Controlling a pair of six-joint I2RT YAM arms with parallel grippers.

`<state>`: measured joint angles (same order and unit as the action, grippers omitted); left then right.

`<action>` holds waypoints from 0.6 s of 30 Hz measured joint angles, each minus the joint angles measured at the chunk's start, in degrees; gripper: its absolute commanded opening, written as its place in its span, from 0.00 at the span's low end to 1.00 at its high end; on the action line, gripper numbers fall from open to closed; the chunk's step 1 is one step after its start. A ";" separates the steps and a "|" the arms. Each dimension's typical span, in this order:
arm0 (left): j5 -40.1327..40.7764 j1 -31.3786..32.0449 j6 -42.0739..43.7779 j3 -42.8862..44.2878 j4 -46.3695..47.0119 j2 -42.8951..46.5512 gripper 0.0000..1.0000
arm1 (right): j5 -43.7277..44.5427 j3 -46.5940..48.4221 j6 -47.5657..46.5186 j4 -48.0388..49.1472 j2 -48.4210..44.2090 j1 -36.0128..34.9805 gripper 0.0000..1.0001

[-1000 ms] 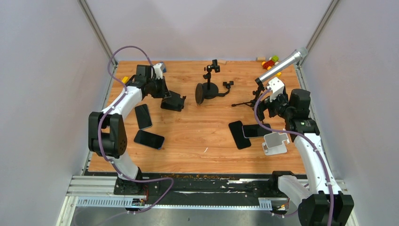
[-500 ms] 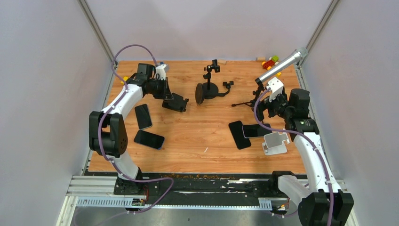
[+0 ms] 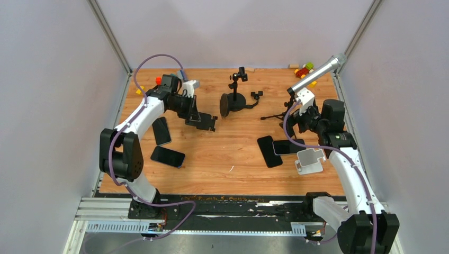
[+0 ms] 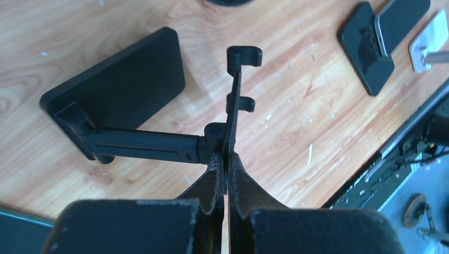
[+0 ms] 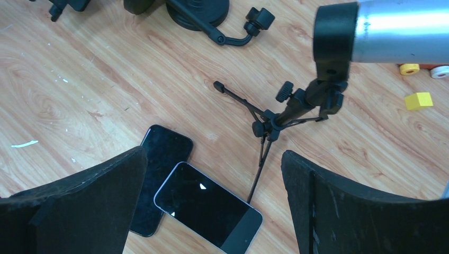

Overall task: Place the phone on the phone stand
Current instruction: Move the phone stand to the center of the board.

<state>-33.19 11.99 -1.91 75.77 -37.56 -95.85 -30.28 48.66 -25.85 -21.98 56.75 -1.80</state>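
My left gripper (image 3: 192, 109) (image 4: 226, 163) is shut on the thin upright back plate of a black folding phone stand (image 3: 204, 120) (image 4: 119, 87). The stand's flat base and arm stretch left of the pads, and its two hooks point right, above the wood. A phone with a pale rim (image 3: 288, 146) (image 5: 207, 207) lies partly across a black phone (image 3: 268, 152) (image 5: 159, 159) at the right. My right gripper (image 3: 297, 125) (image 5: 212, 154) hovers open above that pair, holding nothing.
Two more dark phones (image 3: 161, 130) (image 3: 168, 156) lie at the left. A white stand (image 3: 310, 161) sits by the right arm. A small tripod with a silver cylinder (image 3: 316, 74), a round-based black holder (image 3: 236, 98) and toy blocks (image 3: 304, 70) are at the back.
My left gripper has shut on the black stand and carried it nearer me, toward the table's middle. The right arm has barely moved.
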 measured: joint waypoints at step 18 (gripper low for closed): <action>1.44 3.10 0.85 0.85 -3.65 0.44 0.00 | -0.17 0.00 -1.46 -0.68 1.95 -7.41 1.00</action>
<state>-31.75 15.09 -1.06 76.62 -41.21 -95.42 -30.46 48.66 -27.31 -22.65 58.70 -9.21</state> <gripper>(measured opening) 0.017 0.998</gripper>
